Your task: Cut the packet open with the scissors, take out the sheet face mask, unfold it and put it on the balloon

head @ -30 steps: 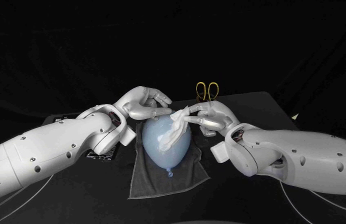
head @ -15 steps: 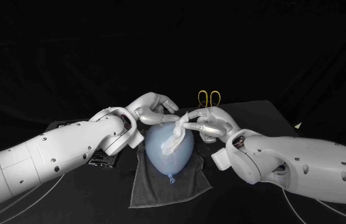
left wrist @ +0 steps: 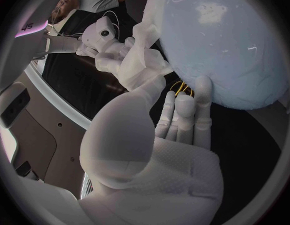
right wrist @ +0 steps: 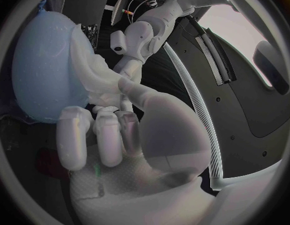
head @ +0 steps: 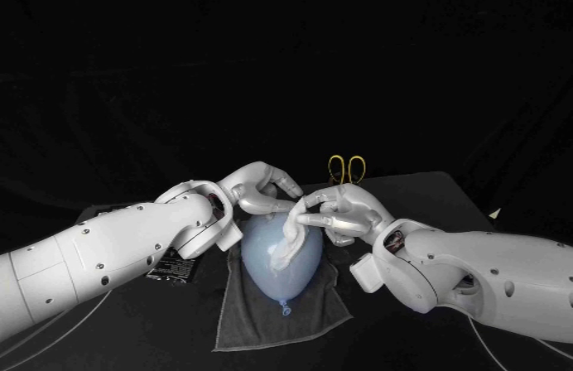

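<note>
Black table (head: 432, 190), surface dark; a grey towel (head: 254, 321) lies flat on it, running towards the robot.

Balloon (head: 296, 278), pale blue, lies lengthwise on the towel, knot end nearest the robot, round end between the two hands.

Mask (head: 286, 243), white, lies draped down the upper face of the balloon, partly creased and not spread flat; its top edge rises off the balloon into the fingers of the right hand.

Left hand (head: 257, 189) is at the round end of the balloon; in the left wrist view its fingers (left wrist: 193, 116) reach straight and close together past the balloon's round end, the thumb reaching to the mask's edge; whether it has hold of the mask cannot be told.

Right hand (head: 342, 210) is just beside it, the two nearly touching; thumb and a finger pinch the top of the mask, the remaining fingers (right wrist: 110, 137) curled in.

Packet (head: 175, 265), black, lies on the table beside the towel, under the left arm.

Scissors (head: 346, 169), yellow-handled, stand upright on the table beyond the right hand, untouched.
</note>
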Action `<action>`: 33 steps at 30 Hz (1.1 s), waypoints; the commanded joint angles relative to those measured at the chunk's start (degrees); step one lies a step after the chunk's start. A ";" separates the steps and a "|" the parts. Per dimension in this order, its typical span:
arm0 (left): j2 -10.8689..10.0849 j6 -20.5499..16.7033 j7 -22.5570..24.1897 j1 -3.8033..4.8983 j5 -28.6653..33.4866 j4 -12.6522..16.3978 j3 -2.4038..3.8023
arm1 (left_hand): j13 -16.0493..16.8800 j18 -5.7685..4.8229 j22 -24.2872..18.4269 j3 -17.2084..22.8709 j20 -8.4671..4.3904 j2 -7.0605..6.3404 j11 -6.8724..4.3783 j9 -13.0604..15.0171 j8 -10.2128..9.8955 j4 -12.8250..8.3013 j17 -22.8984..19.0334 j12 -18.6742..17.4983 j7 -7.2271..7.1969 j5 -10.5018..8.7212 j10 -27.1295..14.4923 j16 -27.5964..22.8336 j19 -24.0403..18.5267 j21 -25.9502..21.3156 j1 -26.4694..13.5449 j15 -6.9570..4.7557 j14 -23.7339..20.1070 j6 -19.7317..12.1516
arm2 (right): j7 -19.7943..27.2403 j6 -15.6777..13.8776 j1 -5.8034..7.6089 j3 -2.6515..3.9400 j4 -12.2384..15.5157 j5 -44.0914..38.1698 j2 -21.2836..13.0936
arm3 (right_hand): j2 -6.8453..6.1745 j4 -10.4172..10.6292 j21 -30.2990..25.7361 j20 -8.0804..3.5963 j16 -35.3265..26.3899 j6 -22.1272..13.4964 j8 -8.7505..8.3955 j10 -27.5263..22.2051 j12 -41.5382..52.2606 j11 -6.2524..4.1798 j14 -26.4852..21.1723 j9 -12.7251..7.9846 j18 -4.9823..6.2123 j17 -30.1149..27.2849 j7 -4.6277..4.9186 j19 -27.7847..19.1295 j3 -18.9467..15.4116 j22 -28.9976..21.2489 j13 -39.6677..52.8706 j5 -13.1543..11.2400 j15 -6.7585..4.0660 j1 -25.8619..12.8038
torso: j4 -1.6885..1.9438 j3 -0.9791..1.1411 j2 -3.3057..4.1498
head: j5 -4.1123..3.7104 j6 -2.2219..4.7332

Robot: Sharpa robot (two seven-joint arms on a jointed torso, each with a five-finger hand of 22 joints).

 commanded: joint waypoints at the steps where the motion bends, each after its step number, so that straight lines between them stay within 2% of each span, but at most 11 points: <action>1: -0.09 6.13 -0.15 -0.02 -0.62 0.41 -0.04 | -0.09 -0.14 2.12 1.13 -0.60 0.13 -0.35 -0.39 -0.98 -0.54 2.10 -1.98 -0.28 0.02 1.13 0.83 1.79 1.47 0.69 -0.60 2.11 0.77 | 0.23 2.24 0.07 0.05 0.12 -1.79 0.01 | -0.05 -0.11 0.26 -0.34 0.20 -0.03 0.29 5.87 0.19 -0.39 5.98 0.10 -0.36 15.06 -0.24 2.88 0.54 12.81 15.05 0.04 -0.28 -0.55 | 0.08 0.03 -0.13 | -0.09 0.26; 5: -0.52 7.62 0.31 -0.02 1.00 0.31 -0.03 | -0.08 -0.42 3.84 3.53 -1.42 0.40 -0.84 -0.96 -2.64 -1.90 3.54 -5.41 -0.60 0.02 1.94 1.28 3.36 2.88 1.26 -1.34 4.00 1.27 | 0.08 2.43 0.16 0.05 0.10 -2.28 -0.03 | 0.00 -0.17 0.39 -0.34 0.20 -0.04 0.38 5.87 0.19 -0.40 5.98 0.16 -0.39 15.06 -0.26 2.93 0.71 12.85 15.05 0.04 -0.28 -0.62 | 0.03 -0.02 -0.30 | -0.03 0.63; 8: -0.88 8.15 0.63 -0.02 2.59 0.08 -0.03 | -0.07 -0.46 4.05 5.06 -1.64 0.58 -0.75 -1.25 -3.56 -2.71 3.67 -7.04 -0.39 0.02 2.43 1.30 3.63 3.22 1.50 -1.45 4.57 1.33 | -0.28 2.55 0.36 0.05 0.10 -2.83 -0.15 | 0.05 -0.23 0.34 -0.35 0.20 -0.06 0.44 5.87 0.19 -0.41 5.98 0.20 -0.38 15.06 -0.27 2.90 0.86 12.83 15.05 0.05 -0.29 -0.66 | 0.02 -0.07 -0.51 | -0.07 0.80; 11: -1.30 8.98 1.20 -0.02 5.39 -0.43 -0.03 | -0.05 -0.38 4.24 8.51 -1.87 1.02 -0.64 -1.65 -4.88 -4.32 3.29 -9.44 -0.17 0.04 3.11 1.08 3.48 3.87 1.96 -1.56 4.90 1.63 | -1.07 3.32 0.83 0.05 -0.01 -3.57 -0.38 | 0.09 -0.29 0.40 -0.35 0.20 -0.08 0.50 5.87 0.19 -0.42 5.98 0.25 -0.39 15.06 -0.28 2.92 1.02 12.85 15.05 0.05 -0.30 -0.71 | 0.06 -0.13 -0.80 | -0.13 0.98; 15: -1.80 11.21 1.95 -0.02 10.06 -1.17 -0.04 | -0.05 0.01 3.66 13.22 -2.24 0.95 -0.60 -2.04 -6.38 -7.04 3.64 -11.99 0.01 0.06 4.09 1.15 1.97 4.68 2.33 -1.79 5.63 2.13 | -2.87 6.66 1.76 0.05 -0.50 -5.01 -0.67 | 0.12 -0.34 0.41 -0.36 0.20 -0.09 0.55 5.87 0.19 -0.43 5.98 0.29 -0.40 15.06 -0.29 2.93 1.15 12.86 15.05 0.05 -0.31 -0.76 | 0.12 -0.28 -1.30 | -0.08 1.14; 19: -2.10 13.54 2.49 -0.03 14.19 -1.73 -0.04 | -0.06 0.21 3.28 14.56 -2.40 0.63 -0.74 -2.37 -7.57 -8.24 3.47 -13.71 -0.01 0.02 3.32 1.08 1.01 5.05 1.91 -1.97 5.79 1.38 | -4.43 11.27 2.92 0.05 -1.44 -6.45 -0.67 | 0.19 -0.40 0.28 -0.36 0.20 -0.13 0.64 5.87 0.19 -0.44 5.98 0.35 -0.37 15.06 -0.29 2.87 1.38 12.82 15.05 0.04 -0.31 -0.87 | 0.13 -0.42 -1.76 | -0.08 1.58; 22: -2.22 14.85 2.87 -0.04 17.60 -2.16 -0.05 | -0.07 0.47 1.51 12.74 -2.17 -0.51 -0.83 -2.73 -8.80 -7.32 2.61 -15.31 -0.12 0.15 1.55 0.94 -0.46 3.80 -1.14 -1.76 5.55 -0.15 | -5.39 16.36 4.13 0.05 -2.56 -7.25 -0.47 | 0.22 -0.42 0.30 -0.36 0.20 -0.15 0.69 5.87 0.19 -0.44 5.98 0.38 -0.37 15.06 -0.29 2.88 1.48 12.82 15.05 0.04 -0.31 -0.92 | 0.23 -0.63 -2.20 | 0.16 1.82; 25: -2.25 15.64 3.01 -0.04 19.77 -2.46 -0.05 | 0.04 0.46 0.27 9.75 -1.80 -1.00 -0.73 -3.40 -11.35 -6.11 1.73 -16.50 -0.12 0.01 0.42 0.86 -0.59 1.95 -3.10 -1.58 5.18 -5.24 | -5.91 19.76 4.90 0.05 -3.29 -7.77 -0.38 | 0.24 -0.43 0.27 -0.36 0.20 -0.16 0.70 5.87 0.19 -0.44 5.98 0.40 -0.36 15.06 -0.29 2.86 1.52 12.81 15.05 0.04 -0.31 -0.95 | 0.30 -0.77 -2.49 | 0.14 2.11; 29: -2.32 16.51 3.12 -0.04 21.74 -2.80 -0.05 | 0.08 0.48 -1.29 6.01 -1.64 -0.76 -0.74 -4.04 -14.12 -5.36 -0.05 -18.08 -0.33 0.00 -1.81 0.37 -0.02 -0.17 -2.85 -1.49 4.25 -10.94 | -6.23 23.75 6.09 0.06 -4.15 -8.34 -0.20 | 0.28 -0.46 0.39 -0.36 0.20 -0.18 0.75 5.87 0.19 -0.43 5.98 0.43 -0.39 15.06 -0.30 2.91 1.62 12.85 15.05 0.04 -0.31 -0.99 | 0.33 -0.92 -2.69 | 0.26 2.42; 33: -2.20 16.80 3.28 -0.03 22.80 -3.35 -0.05 | 0.10 0.47 -2.63 1.06 -1.71 -0.49 -1.00 -4.18 -15.47 -3.90 -0.89 -19.03 -0.89 -0.03 -3.35 0.20 0.73 -1.96 -2.72 -1.60 3.93 -13.67 | -6.44 27.11 7.36 0.06 -4.96 -9.10 0.14 | 0.33 -0.48 0.53 -0.36 0.20 -0.19 0.82 5.87 0.19 -0.44 5.98 0.48 -0.43 15.06 -0.30 2.96 1.76 12.90 15.05 0.04 -0.30 -1.07 | 0.36 -0.97 -2.87 | 0.40 2.74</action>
